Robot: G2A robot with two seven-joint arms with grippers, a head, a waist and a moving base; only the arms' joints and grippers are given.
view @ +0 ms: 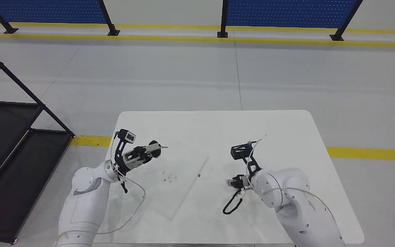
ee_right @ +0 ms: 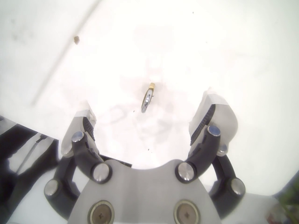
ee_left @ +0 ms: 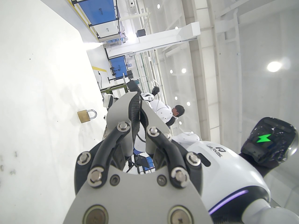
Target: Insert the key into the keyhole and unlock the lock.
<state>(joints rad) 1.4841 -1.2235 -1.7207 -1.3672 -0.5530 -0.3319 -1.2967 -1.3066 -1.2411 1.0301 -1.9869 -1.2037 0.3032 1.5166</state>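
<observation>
The key (ee_right: 147, 98) is a small flat piece of metal, and my left gripper holds it above the white table (ee_right: 222, 36). I judge that it is very light, stiff and smooth, so it can easily slide or turn between the pads. It is so small that there is little to grip. I think the best place is the wider head, so that the thin end is free for the keyhole.

The lock (ee_left: 86, 115) is a brass padlock with a steel shackle. It rests on the table well apart from the key, below my right gripper. It should be heavier than the key, but probably still light enough to slip on this surface when the key is pushed in. I believe it must be held by its body.

My right gripper (ee_right: 149, 106) is spread wide. Its fingers (ee_right: 222, 117) hang above the lock without touching it, and it holds nothing. My left gripper (ee_left: 137, 97) is above the table and points toward the lock, with its pads pressed together. The key is between them.
</observation>
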